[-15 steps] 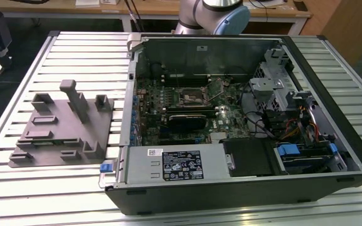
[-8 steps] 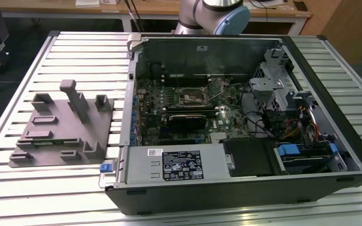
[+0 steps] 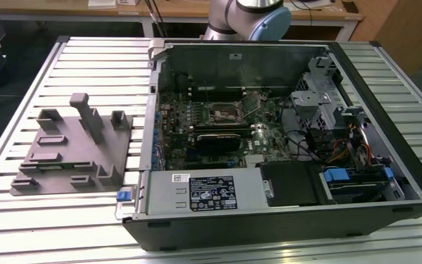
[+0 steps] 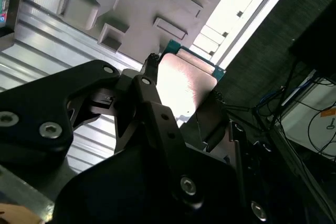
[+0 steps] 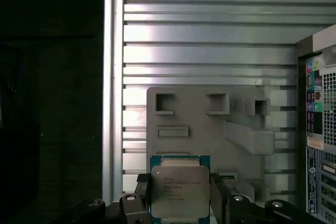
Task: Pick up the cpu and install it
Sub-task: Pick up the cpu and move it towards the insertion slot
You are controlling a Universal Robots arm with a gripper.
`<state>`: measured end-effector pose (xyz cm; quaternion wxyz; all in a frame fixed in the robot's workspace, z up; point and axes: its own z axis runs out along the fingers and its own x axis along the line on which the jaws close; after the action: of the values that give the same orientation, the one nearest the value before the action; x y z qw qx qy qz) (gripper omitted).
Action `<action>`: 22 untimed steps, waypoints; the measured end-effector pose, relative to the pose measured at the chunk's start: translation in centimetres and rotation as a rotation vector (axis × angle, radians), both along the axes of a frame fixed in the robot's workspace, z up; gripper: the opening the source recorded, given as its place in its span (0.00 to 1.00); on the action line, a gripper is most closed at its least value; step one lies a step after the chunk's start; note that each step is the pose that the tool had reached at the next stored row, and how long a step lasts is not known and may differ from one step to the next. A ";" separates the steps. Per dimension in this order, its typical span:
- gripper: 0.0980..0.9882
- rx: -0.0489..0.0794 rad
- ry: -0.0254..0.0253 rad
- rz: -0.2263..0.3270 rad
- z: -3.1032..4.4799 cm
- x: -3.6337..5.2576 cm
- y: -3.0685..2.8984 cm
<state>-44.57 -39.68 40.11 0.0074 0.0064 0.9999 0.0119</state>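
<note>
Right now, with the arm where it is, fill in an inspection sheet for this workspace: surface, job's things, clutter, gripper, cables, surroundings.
Surface: slatted metal table, carrying the tray and the case.
Job's things: cpu lifted off the table, silver face toward the first wrist camera; open case with its board exposed.
Clutter: grey tray with upright blocks, on the exterior view's left of the case.
Gripper: gripper shut on the cpu, a finger on each side.
Cables: coloured wires inside the case; loose leads beyond the table edge.
Surroundings: wooden desk behind the table; dark floor.
</note>
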 end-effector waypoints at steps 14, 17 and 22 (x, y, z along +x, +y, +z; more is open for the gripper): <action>0.50 0.000 0.0000 0.000 2.62 0.00 0.09; 0.50 0.000 -0.0001 0.000 2.78 0.41 0.10; 0.50 0.000 0.0002 0.000 2.78 2.40 0.09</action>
<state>-42.17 -39.58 42.89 0.0073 0.0065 0.9999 0.0120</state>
